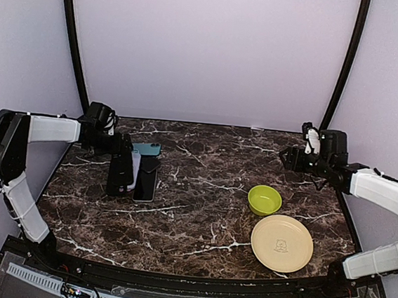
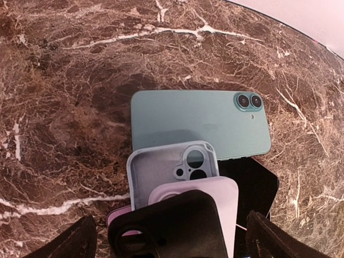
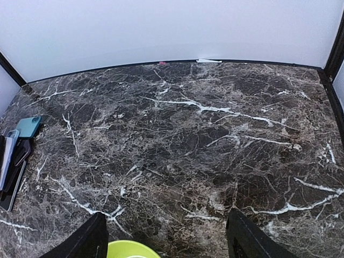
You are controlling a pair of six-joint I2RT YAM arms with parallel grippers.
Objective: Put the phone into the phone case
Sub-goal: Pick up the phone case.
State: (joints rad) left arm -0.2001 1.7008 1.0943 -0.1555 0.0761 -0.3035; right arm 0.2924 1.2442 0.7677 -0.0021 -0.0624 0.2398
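Top view: loads of bare marble desk [image 1: 200, 212] down the middle. Green bowl [image 1: 264, 200] and cream plate [image 1: 281, 243] parked front right, well apart from the action. Left arm bent in from the left edge, left gripper [image 1: 120, 184] pointing down over a stack of cases. Teal phone [image 1: 146, 148] just behind that stack, toward the back wall. Right gripper [image 1: 291, 158] hanging over the right rear of the desk, far from the phone.

Left wrist view: fingers [image 2: 75, 242] spread wide, clamped on nothing. Black case [image 2: 172, 226] lying between them, lilac case [image 2: 215, 193] just beyond it, then pale grey case [image 2: 166, 169] overlapping the phone's near edge. Phone flat, back up, lenses to the right. Open marble past it and on both sides.

Right wrist view: jaws apart here too, gripping nothing, bowl rim just below. Broad bare desk ahead, with phone and stack way off at the left edge.
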